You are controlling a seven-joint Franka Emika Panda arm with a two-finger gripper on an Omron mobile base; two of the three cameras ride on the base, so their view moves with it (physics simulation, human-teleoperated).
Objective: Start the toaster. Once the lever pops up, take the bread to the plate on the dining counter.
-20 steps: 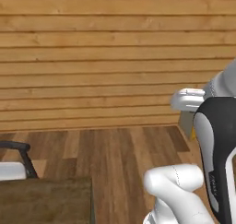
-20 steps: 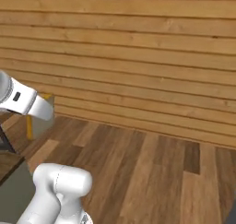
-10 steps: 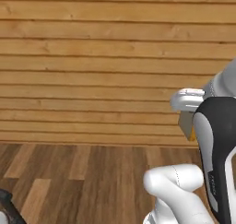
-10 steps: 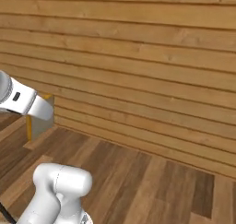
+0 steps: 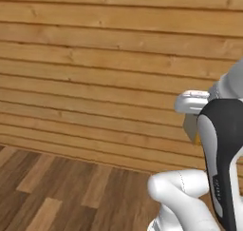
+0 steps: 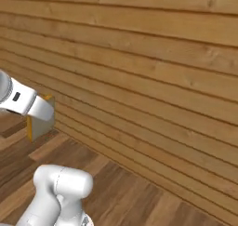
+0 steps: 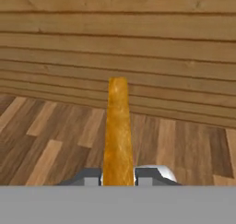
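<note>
1. one plank wall [image 5: 95, 59] and one wood floor [image 7: 55, 140] ahead; neither the plate nor its table is in sight, so the carry could end off target.
2. one gripper [image 7: 118, 176], jaws clenched on the bread.
3. one bread [image 7: 118, 131] slice, held edge-on by its lower end; a jolt could slip it free.

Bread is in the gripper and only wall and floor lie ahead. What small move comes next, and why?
Probably keep turning the base, grip unchanged. The gripper is clamped on the bread, seen edge-on, and ahead are just the plank wall and wood floor, with no plate or counter to set it on.
</note>
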